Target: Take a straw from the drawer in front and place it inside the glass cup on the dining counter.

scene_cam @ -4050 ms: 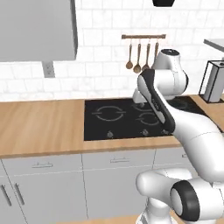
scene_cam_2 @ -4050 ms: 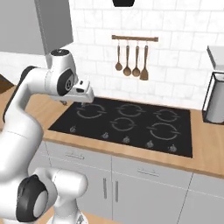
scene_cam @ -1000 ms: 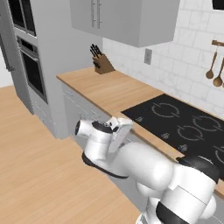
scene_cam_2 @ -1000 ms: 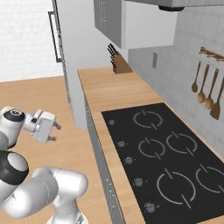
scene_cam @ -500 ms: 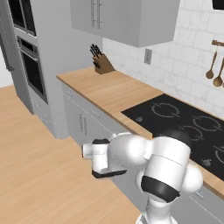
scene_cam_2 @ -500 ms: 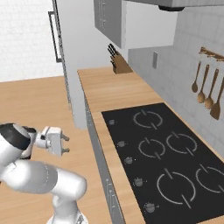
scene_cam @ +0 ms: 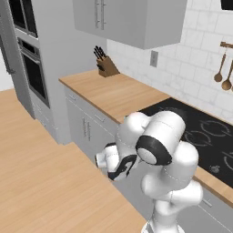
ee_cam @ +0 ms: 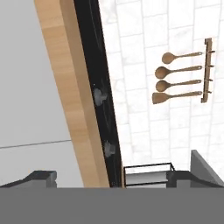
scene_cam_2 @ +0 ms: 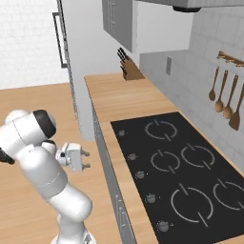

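My gripper (scene_cam_2: 86, 160) hangs low in front of the grey cabinet fronts (scene_cam: 86, 129), open, with nothing between its fingers. In the hand view its two dark fingertips (ee_cam: 41, 177) stand wide apart, and the gripper (ee_cam: 111, 181) faces the tiled wall across the wood worktop edge (ee_cam: 72, 87). The fronts under the worktop are shut; I cannot tell which of them is the drawer. The straw, the glass cup and the dining counter are out of view.
The wood worktop (scene_cam_2: 119, 100) carries a black cooktop (scene_cam_2: 181, 167) and a knife block (scene_cam: 104, 66). Wooden spoons (ee_cam: 179, 78) hang on the tiled wall. A tall oven unit (scene_cam: 27, 68) stands at the left, with open wood floor (scene_cam: 41, 182) before the cabinets.
The arm has swung down and toward the cabinet fronts, carrying the gripper lower and closer to them. Its jaws have stayed open.
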Motion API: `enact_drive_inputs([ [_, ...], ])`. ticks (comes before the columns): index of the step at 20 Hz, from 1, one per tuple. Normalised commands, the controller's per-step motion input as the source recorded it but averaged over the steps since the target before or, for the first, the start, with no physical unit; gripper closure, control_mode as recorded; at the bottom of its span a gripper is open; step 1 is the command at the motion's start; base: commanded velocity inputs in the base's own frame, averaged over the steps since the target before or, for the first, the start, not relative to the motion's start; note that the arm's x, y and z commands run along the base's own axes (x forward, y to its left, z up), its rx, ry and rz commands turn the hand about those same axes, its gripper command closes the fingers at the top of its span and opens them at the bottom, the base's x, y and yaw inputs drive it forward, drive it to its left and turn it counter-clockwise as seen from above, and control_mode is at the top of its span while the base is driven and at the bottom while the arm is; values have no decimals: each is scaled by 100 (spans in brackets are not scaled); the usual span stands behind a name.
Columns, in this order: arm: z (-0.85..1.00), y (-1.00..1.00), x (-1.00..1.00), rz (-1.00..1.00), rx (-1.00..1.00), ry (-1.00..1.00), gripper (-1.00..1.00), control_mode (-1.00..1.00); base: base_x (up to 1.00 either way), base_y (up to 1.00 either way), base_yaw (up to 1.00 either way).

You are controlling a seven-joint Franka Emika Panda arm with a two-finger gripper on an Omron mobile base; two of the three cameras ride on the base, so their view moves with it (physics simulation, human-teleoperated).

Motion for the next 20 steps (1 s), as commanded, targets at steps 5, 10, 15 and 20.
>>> enact_drive_inputs([
  [5, -44, -8, 79, 2, 0, 0, -100, -100, 0, 0, 0],
  [10, -50, 0, 59, 7, 0, 0, -100, -100, 0, 0, 0],
  [15, -41, 0, 40, 6, 0, 0, -100, -100, 0, 0, 0],
  [20, -16, -5, 36, 8, 1, 0, -100, -100, 0, 0, 0],
])
